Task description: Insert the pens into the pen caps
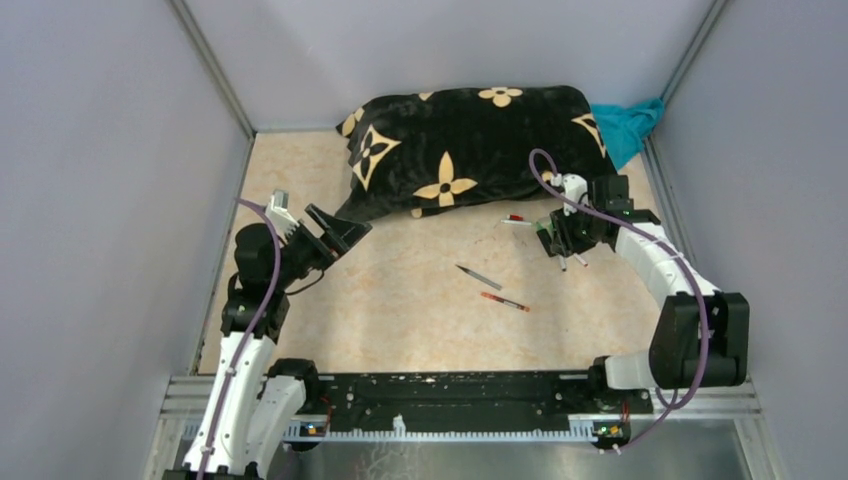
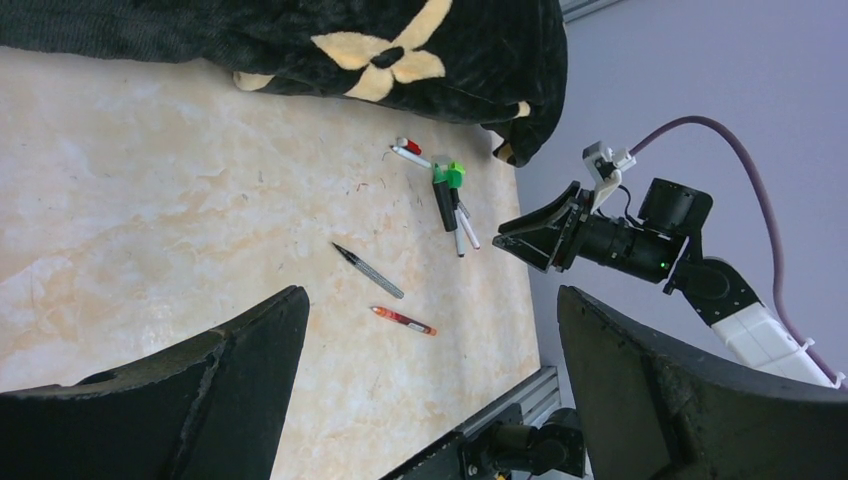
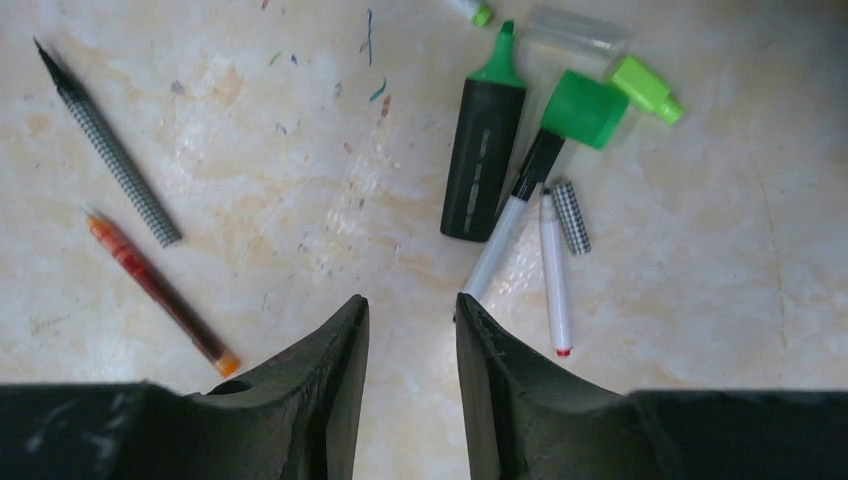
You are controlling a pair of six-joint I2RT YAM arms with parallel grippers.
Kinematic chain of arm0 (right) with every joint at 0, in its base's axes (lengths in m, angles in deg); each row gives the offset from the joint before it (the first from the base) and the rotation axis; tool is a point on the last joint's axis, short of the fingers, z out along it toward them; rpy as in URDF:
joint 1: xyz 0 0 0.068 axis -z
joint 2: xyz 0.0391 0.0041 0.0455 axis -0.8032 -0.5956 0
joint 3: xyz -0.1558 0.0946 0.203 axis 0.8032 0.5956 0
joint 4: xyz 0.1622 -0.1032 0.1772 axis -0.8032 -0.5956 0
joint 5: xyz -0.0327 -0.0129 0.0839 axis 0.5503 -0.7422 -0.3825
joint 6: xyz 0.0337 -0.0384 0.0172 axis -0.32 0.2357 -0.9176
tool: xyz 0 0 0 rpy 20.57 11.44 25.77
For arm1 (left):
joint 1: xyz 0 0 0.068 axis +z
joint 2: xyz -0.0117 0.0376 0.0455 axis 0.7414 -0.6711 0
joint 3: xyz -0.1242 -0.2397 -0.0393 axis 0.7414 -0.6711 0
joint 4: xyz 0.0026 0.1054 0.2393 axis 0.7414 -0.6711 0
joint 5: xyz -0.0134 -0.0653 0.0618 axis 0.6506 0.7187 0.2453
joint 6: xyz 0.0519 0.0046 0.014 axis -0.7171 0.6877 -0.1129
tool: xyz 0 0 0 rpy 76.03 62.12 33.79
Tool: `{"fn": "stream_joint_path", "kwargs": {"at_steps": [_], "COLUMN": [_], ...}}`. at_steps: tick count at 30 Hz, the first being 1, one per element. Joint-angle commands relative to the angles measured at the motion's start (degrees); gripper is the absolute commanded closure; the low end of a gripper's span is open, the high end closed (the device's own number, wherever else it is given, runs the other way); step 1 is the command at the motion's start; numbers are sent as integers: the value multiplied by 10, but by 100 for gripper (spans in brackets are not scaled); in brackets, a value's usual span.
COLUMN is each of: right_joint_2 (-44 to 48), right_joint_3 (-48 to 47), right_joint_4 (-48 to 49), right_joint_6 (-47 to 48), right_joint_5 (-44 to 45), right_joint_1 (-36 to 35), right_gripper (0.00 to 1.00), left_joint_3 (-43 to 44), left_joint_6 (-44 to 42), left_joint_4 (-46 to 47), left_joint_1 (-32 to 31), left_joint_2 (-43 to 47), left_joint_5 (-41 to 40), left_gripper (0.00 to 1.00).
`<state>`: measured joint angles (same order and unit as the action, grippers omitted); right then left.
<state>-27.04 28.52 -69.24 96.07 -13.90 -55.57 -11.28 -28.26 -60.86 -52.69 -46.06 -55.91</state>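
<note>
Left hand spread wide and empty, hovering near the cushion's corner. Right hand narrowed to a slim empty gap, low over the bench beside a cluster: green-tipped black highlighter, two white pens, checkered cap. Apart at mid-bench, checkered pen and red pen, both uncapped.
</note>
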Motion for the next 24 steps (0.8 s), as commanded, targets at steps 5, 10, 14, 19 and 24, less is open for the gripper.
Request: {"fn": "stream_joint_path", "kwargs": {"at_steps": [5,10,14,19,24], "right_joint_2": [-94,-145,-177,-188,-197], "right_joint_3": [-59,-88,-107,-109,-101], "right_joint_4": [94,98,97,100,106], "right_joint_6": [-60,-56,-59,-64,-66], "right_joint_5": [49,52,55,64,86], "right_joint_1": [-25,-27,-35,-46,-53], "right_gripper": [63,63,65,69,70], "left_joint_3": [-5,2,-1,-12,-11], "left_joint_6": [19,23,32,47,50], "left_joint_4": [103,140,157,170,176], "left_joint_1": [-1,-1,-1,-1,-1], "left_joint_2": [-66,-90,-99,-108,-114], "left_joint_5": [1,-4,-3,4,5], "left_gripper": [2,2,2,3,3]}}
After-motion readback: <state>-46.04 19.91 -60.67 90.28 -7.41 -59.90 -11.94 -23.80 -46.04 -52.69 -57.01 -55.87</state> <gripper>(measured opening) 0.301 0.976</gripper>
